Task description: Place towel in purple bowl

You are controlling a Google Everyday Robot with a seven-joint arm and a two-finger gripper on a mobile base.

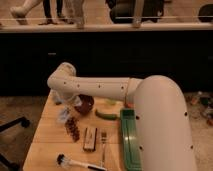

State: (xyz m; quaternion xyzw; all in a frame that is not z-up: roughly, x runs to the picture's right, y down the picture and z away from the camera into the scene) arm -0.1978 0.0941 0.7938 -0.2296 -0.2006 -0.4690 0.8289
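Beside the purple bowl [86, 103], fingers [76, 101] slightly apart, towel [58, 97] just left.

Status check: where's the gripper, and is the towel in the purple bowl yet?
Gripper hidden behind the arm, nearly shut by last word. Purple bowl sits under the arm's elbow. Towel not clearly visible; can't confirm it's in. Green tray to the side, not blocking.

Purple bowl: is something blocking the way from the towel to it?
Nothing but the robot itself. The towel peeks out pale at the back left of the table, partly hidden under the arm. The purple bowl sits just right of it. The nearly shut pincer hangs between them, by the bowl's left rim.
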